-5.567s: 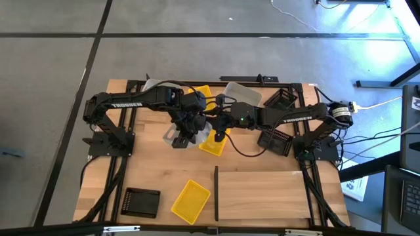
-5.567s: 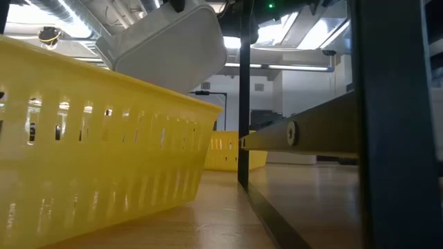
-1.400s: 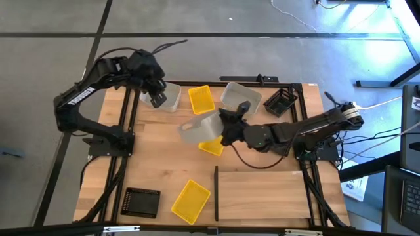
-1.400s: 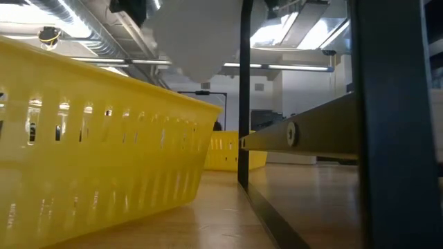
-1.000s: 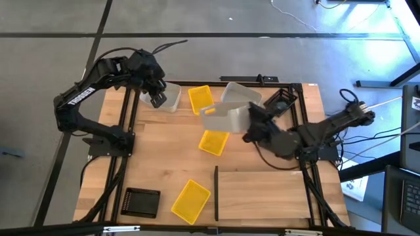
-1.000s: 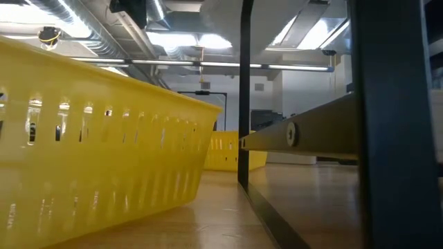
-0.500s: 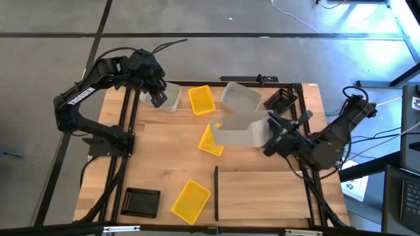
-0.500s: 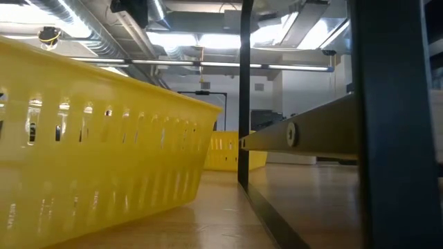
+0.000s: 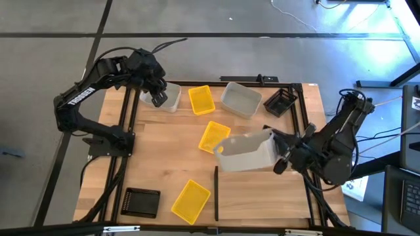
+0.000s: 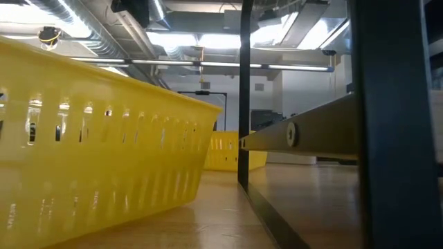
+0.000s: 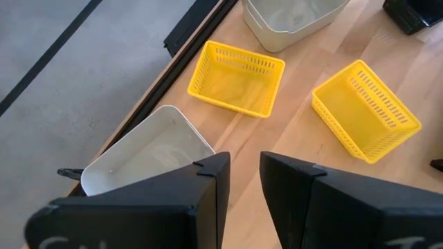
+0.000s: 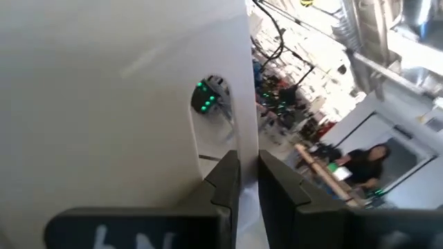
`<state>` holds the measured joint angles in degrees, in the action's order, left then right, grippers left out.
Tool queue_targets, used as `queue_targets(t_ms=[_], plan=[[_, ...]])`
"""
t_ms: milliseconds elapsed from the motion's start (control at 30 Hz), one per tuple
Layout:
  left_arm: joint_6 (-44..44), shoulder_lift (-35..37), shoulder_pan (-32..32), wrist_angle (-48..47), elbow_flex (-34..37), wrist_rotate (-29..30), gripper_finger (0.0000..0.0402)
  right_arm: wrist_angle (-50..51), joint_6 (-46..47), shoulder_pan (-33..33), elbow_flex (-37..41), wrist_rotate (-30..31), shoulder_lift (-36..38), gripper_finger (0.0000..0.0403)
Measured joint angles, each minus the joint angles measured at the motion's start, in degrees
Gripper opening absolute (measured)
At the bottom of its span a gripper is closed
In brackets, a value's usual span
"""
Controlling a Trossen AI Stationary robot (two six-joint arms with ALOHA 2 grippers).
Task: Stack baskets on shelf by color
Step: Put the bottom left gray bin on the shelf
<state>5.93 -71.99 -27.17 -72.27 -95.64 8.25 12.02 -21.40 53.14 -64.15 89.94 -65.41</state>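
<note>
My right gripper is shut on a translucent grey-white basket, held in the air over the far left corner of the pale shelf and its dark divider. My left gripper hangs open over another grey-white basket at the table's far left. A third grey-white basket rests on its base at the far edge. Three yellow baskets and three black ones rest on the table. My right gripper pinches one wall of the grey-white basket at its edge between its two fingers. The fingers point level, from the table's right side. The basket is lifted clear and tipped on its side, stretching from the gripper toward the table's left.
The nearest yellow basket fills the left of the low view, next to the upright divider. The bare shelf panel lies under and to the right of the held basket. A person shows far off in the room.
My right gripper has carried the grey-white basket from above the table's far middle toward the near right, over the shelf's far left corner, swinging round and rolling as it went. The basket has turned with it and stays clear of the table.
</note>
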Motion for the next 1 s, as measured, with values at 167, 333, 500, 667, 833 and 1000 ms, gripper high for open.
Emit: queue_targets(t_ms=[167,333,500,667,833,1000], plan=[[0.0,0.0,0.0,0.0,0.0,0.0,0.0071,-0.1,11.3,2.0,4.3,0.0,0.0,0.004],[0.0,0.0,0.0,0.0,0.0,0.0,0.0071,-0.1,20.8,2.7,10.0,-0.1,0.0,0.004],[0.0,0.0,0.0,0.0,0.0,0.0,0.0071,-0.5,22.3,1.0,12.3,-1.4,0.9,0.004],[0.0,0.0,0.0,0.0,0.0,0.0,0.0071,-0.5,17.9,-3.0,10.6,-4.8,4.3,0.004],[0.2,0.0,0.0,0.0,0.0,0.0,0.0071,0.7,15.3,-7.3,9.4,-12.4,9.1,0.004],[0.2,0.0,0.0,0.0,0.0,0.0,0.0071,10.0,18.0,-11.6,9.4,-21.4,14.6,0.004]])
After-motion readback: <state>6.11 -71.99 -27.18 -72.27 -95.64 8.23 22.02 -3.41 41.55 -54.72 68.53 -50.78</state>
